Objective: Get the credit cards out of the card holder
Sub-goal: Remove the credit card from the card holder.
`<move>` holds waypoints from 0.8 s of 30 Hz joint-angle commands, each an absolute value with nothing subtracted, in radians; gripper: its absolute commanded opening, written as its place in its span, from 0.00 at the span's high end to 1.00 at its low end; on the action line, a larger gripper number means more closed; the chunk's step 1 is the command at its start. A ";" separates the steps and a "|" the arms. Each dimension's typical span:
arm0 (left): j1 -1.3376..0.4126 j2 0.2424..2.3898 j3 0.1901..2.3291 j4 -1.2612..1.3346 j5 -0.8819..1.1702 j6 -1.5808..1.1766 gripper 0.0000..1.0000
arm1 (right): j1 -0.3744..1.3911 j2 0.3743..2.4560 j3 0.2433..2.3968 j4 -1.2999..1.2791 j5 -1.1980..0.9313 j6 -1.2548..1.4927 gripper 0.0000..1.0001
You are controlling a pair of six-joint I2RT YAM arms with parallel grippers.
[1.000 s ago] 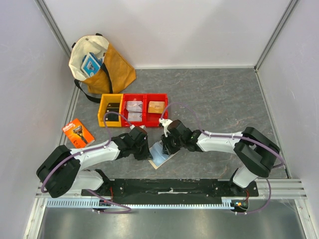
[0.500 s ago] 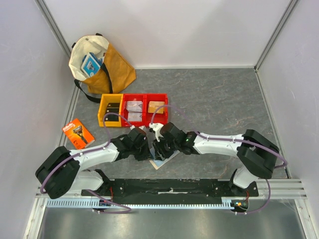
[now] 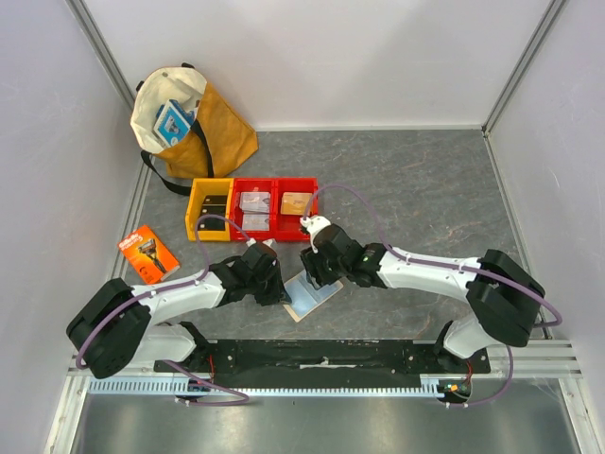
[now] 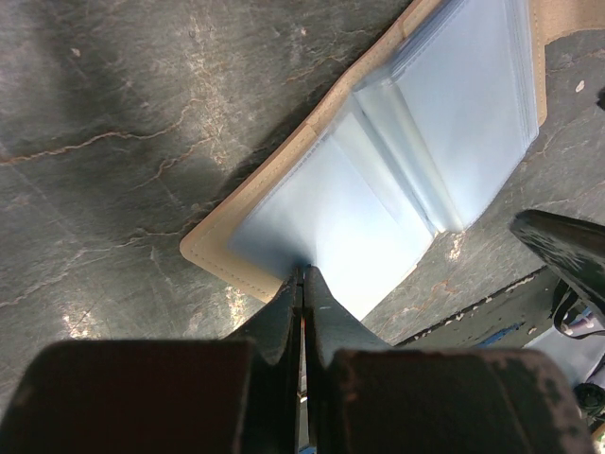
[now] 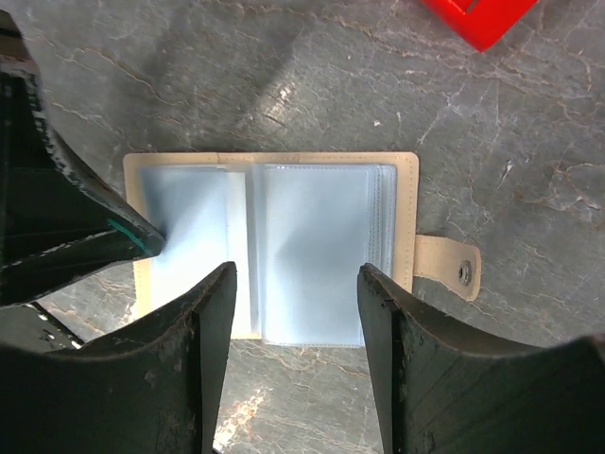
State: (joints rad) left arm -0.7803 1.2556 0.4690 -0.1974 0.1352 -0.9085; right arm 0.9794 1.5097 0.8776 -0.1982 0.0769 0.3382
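The beige card holder (image 5: 402, 222) lies open and flat on the dark stone table, its pale blue clear sleeves (image 5: 312, 255) facing up and its snap tab (image 5: 449, 268) out to the right. In the top view the card holder (image 3: 312, 298) sits between the two arms. My left gripper (image 4: 302, 272) is shut, its tips pressing on the left page of sleeves (image 4: 331, 222). My right gripper (image 5: 295, 274) hovers open above the right page, with nothing between its fingers. Black, silver and gold credit cards show in the bins.
A yellow bin (image 3: 209, 208) and two red bins (image 3: 276, 203) stand just behind the arms; a red corner (image 5: 477, 14) shows in the right wrist view. An orange razor package (image 3: 148, 252) lies at the left. A tan tote bag (image 3: 194, 118) stands at the back left.
My right gripper has opened wider and pulled back off the holder, so more of the open sleeves show. The left gripper has stayed shut in place.
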 commanded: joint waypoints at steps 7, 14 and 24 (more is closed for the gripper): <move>-0.787 1.275 0.442 -0.235 0.126 -0.902 0.97 | 0.983 1.577 0.865 -0.189 0.118 0.347 0.38; -0.785 1.276 0.440 -0.235 0.126 -0.902 0.97 | 0.983 1.601 0.865 -0.190 0.109 0.347 0.38; -0.785 1.279 0.443 -0.233 0.129 -0.902 0.97 | 0.983 1.614 0.865 -0.190 0.068 0.348 0.44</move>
